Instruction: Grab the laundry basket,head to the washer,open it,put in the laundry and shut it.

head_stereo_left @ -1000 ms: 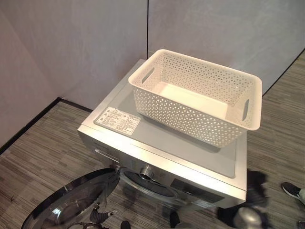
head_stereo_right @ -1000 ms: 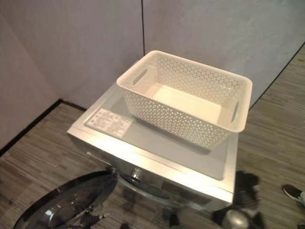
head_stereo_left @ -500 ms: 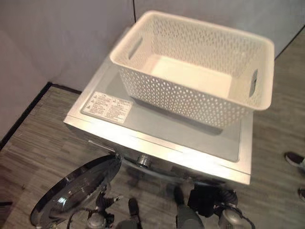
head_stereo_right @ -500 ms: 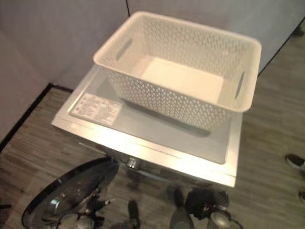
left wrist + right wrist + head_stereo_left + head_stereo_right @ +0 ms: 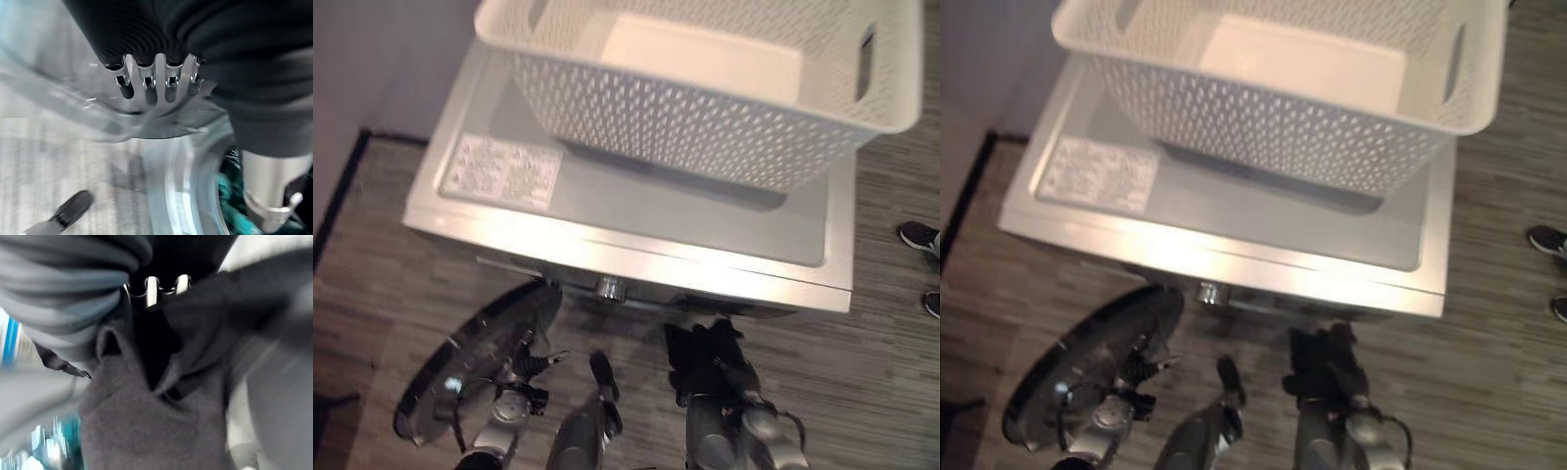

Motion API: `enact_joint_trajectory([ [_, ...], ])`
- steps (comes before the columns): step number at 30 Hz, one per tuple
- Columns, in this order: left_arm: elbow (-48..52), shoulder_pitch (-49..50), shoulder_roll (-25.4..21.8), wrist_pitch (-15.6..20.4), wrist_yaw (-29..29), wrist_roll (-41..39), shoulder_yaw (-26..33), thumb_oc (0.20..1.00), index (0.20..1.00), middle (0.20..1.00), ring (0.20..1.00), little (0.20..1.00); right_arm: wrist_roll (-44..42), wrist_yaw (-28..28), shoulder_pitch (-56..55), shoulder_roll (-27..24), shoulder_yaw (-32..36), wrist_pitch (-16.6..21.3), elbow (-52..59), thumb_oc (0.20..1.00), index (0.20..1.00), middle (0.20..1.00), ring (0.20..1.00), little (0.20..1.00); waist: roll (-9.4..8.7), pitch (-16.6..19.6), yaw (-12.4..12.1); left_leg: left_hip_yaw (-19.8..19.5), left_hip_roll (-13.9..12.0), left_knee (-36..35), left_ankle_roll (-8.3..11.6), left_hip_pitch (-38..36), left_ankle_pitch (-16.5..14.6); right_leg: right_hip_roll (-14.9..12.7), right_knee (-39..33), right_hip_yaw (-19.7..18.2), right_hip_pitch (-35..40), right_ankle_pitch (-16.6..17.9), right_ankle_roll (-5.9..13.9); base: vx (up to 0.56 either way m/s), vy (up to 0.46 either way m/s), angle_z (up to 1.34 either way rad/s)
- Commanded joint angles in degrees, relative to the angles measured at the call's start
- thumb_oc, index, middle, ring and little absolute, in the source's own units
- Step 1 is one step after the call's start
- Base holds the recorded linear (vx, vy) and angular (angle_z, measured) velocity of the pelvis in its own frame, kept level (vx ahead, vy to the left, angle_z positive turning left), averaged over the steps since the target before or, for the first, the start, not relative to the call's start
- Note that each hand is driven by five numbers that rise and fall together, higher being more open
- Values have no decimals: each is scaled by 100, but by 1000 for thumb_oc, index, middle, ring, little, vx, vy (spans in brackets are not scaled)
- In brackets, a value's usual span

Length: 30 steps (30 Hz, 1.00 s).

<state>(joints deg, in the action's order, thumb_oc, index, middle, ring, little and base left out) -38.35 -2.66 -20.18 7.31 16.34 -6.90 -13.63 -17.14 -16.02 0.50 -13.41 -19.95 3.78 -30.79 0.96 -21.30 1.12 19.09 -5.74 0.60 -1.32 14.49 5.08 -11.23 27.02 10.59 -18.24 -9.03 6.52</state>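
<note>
A white perforated plastic basket point(image 5: 705, 88), its far side cut off, sits on the grey metal washer point(image 5: 607, 235). The round glass door point(image 5: 470, 362) hangs open below. The right hand point(image 5: 156, 289) clutches dark cloth point(image 5: 161, 401). The left hand point(image 5: 151, 83) holds straight fingers near the door.

A white basket point(image 5: 705, 108) with a punched lattice pattern is seen on a silver-grey washer point(image 5: 636, 245); dark grey laundry point(image 5: 161, 396) and grey-brown streaked flooring point(image 5: 891, 372) are seen too.
</note>
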Motion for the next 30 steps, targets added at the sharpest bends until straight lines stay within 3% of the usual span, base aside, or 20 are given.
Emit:
enact_joint_trajectory([
  [1, 114, 159, 56, 243, 322, -222, 105, 1000, 1000, 1000, 1000, 1000, 132, 30, 228, 264, -336, 363, 391, 200, 200, 200, 200, 200, -225, 222, -184, -232, 250, 518, 49, 690, -550, -105, -1188, 148, 776, 148, -48, -375, -281, -39],
  [5, 132, -69, 161, 383, 504, -396, -92, 1000, 1000, 1000, 1000, 1000, 199, -87, 822, 376, -795, 422, 127, 200, 200, 200, 200, 200, -271, 92, -415, -205, 23, 582, 220, 1049, -289, 60, -1706, 310, 910, 78, -132, -199, -184, -43],
  [6, 228, -182, 254, 442, 580, -539, -241, 1000, 1000, 1000, 1000, 1000, 146, -239, 1246, 556, -1021, 472, -177, 200, 200, 200, 200, 200, -222, 6, -554, -324, -67, 528, 332, 1208, -88, 207, -1836, 403, 845, 13, -172, -105, -116, -5],
  [10, 414, -352, 269, 487, 617, -543, -555, 1000, 1000, 1000, 1000, 1000, 199, -469, 1976, 809, -1274, 563, -660, 200, 200, 200, 200, 200, -125, -113, -677, -635, -143, 394, 468, 1350, 133, 393, -1949, 623, 827, -116, -246, -90, -129, 21],
  [15, 261, -632, 279, 535, 774, -628, -960, 1000, 1000, 1000, 1000, 1000, 456, -789, 2989, 1194, -1633, 604, -1010, 200, 200, 200, 200, 200, -113, -412, -906, -896, -173, 353, 486, 1543, 252, 403, -1402, 811, 467, -281, -327, -33, -50, 40],
  [18, 368, -691, 246, 597, 874, -671, -1062, 1000, 1000, 1000, 1000, 1000, 502, -1021, 3416, 1280, -1418, 595, -1313, 200, 200, 200, 200, 200, -53, -510, -992, -965, -137, 402, 473, 1634, 253, 359, -1230, 883, 351, -325, -329, 4, -5, 25],
  [19, 593, -720, 205, 682, 945, -868, -1135, 1000, 1000, 1000, 1000, 1000, 515, -1480, 4035, 1299, -940, 577, -1584, 200, 200, 200, 200, 200, 62, -595, -1108, -1010, -72, 437, 455, 1733, 239, 318, -1088, 965, 248, -353, -334, 10, 4, 35],
  [21, 594, -729, 200, 680, 945, -870, -1137, 1000, 1000, 1000, 1000, 1000, 516, -1480, 4049, 1301, -930, 578, -1592, 200, 200, 200, 200, 200, 59, -599, -1113, -1011, -72, 441, 455, 1738, 238, 316, -1082, 965, 242, -356, -333, 10, 7, 24],
  [25, 845, -754, 139, 712, 1027, -979, -1196, 1000, 1000, 1000, 1000, 1000, 859, -2305, 4616, 1035, -365, 497, -1547, 200, 200, 200, 200, 200, 189, -730, -1203, -1091, 29, 457, 419, 1904, 216, 283, -981, 1051, 109, -398, -334, 12, -1, 22],
  [26, 1070, -733, 90, 751, 1057, -1014, -1221, 1000, 1000, 1000, 1000, 1000, 1208, -2847, 4910, 843, -75, 375, -1484, 200, 200, 200, 200, 200, 300, -806, -1260, -1155, 98, 489, 400, 2036, 203, 256, -915, 1090, -11, -434, -347, 17, -8, 26],
  [28, 1205, -738, 56, 783, 1083, -1003, -1261, 1000, 1000, 1000, 1000, 1000, 1544, -3315, 5173, 663, 165, 235, -1412, 200, 200, 200, 200, 200, 413, -847, -1310, -1203, 164, 519, 380, 2176, 182, 229, -848, 1130, -123, -482, -358, 25, 0, 28],
  [30, 1308, -742, 20, 790, 1109, -966, -1292, 1000, 1000, 1000, 1000, 1000, 1707, -3544, 5305, 522, 318, 134, -1421, 200, 200, 200, 200, 200, 485, -848, -1349, -1232, 201, 541, 366, 2290, 167, 199, -776, 1178, -239, -513, -354, 23, 1, 19],
])
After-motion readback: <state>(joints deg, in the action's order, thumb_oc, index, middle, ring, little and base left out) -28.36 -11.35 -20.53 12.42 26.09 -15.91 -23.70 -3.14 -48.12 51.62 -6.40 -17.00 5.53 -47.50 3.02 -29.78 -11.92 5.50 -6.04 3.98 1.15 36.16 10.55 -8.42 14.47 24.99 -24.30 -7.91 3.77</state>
